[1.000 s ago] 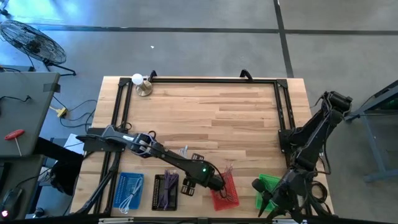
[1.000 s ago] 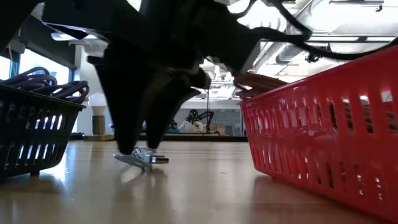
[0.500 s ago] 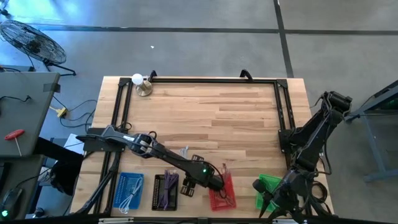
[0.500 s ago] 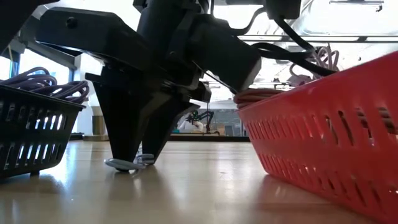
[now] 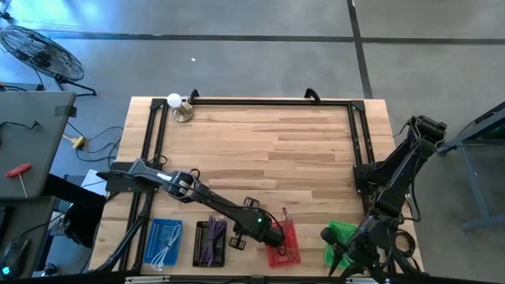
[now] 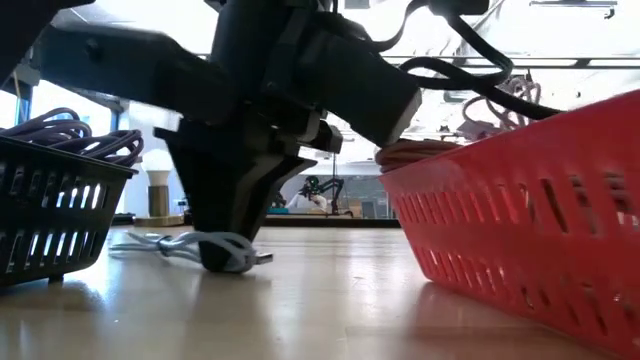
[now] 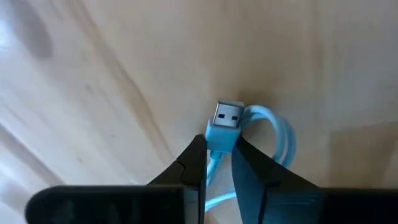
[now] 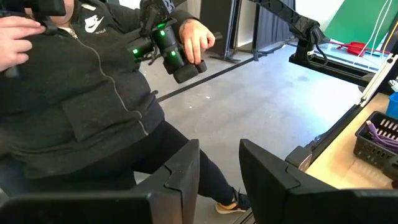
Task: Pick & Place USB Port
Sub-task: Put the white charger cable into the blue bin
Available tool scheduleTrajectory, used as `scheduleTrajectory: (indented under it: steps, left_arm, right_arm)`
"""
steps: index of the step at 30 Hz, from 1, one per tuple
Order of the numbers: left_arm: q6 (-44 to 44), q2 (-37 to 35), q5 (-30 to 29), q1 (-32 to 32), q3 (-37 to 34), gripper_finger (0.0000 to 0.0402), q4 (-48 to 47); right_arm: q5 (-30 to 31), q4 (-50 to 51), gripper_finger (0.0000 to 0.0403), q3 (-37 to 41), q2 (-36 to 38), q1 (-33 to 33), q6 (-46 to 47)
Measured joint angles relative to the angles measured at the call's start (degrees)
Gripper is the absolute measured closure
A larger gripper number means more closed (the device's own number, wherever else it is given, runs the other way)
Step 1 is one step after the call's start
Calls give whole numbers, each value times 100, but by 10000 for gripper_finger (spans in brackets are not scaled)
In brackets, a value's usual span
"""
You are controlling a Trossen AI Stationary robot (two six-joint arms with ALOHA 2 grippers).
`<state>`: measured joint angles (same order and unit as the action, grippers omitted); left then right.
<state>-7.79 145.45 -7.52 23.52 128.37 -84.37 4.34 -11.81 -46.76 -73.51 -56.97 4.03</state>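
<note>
Closed now, left gripper (image 7: 219, 163) pinches USB cable (image 7: 225, 127) beside red basket (image 6: 520, 210).

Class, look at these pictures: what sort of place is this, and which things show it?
Probably a robotics lab or workshop: a bare concrete floor, a framed wooden table with cable baskets, and a person holding a control handle.

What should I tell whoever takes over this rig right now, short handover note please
Left gripper: down on the table between the black basket and the red basket, fingers clamped on the light blue USB cable just behind its plug.
Right gripper: parked off the table's right front corner, open, holding nothing.
Done: cable gripped.
Left: lift it and place it; it is not yet in any basket.
</note>
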Motion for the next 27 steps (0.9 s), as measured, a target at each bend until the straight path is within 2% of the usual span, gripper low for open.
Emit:
scheduleTrajectory:
  steps: [8, 22, 27]
  left_arm:
    - [-40, 67, -915, 7, 484, 359, -119]
    - [-404, 53, -1267, 54, 611, 359, -474]
    - [-427, -28, -1921, 173, 647, 359, -562]
  right_arm:
    - [0, 38, 297, 0, 0, 0, 0]
    - [-1, 94, 297, 0, -2, 0, 13]
    - [-2, 170, 297, 0, -2, 0, -82]
